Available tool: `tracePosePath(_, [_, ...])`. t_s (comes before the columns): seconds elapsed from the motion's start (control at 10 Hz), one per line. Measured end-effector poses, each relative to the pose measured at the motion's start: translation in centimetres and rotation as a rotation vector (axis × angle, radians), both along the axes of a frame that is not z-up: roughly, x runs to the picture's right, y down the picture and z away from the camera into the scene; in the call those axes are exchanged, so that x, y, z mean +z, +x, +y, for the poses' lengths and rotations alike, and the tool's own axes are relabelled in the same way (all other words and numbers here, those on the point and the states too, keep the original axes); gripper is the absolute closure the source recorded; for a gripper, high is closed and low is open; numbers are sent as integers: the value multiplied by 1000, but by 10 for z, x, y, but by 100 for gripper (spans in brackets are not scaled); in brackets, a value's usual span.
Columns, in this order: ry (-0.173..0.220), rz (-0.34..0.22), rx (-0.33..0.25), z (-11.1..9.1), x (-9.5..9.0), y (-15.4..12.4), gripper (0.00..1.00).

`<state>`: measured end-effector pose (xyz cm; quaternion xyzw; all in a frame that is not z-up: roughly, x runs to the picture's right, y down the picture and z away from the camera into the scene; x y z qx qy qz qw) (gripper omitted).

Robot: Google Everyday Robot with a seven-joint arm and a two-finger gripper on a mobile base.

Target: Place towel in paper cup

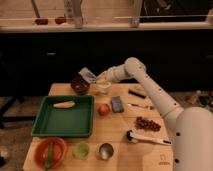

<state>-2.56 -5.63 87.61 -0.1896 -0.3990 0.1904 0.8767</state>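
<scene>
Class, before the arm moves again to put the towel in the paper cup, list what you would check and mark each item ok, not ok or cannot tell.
1. Gripper shut on the towel: ok.
2. Towel lifted off the table: ok.
3. Paper cup upright: ok.
4. Towel directly above the cup mouth: not ok; it hangs up and to the left, nearer the dark red bowl.
5. Cup empty inside: cannot tell.
6. Tomato and blue-grey block clear of the cup: ok.

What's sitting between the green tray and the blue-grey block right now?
In the camera view, a round red-orange fruit lies between the green tray and the blue-grey block. The gripper, farther back, holds the towel.
</scene>
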Motion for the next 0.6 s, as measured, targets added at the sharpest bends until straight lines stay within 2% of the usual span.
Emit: tracePosePath(0.6, [-40,22,27,4,31,19,100])
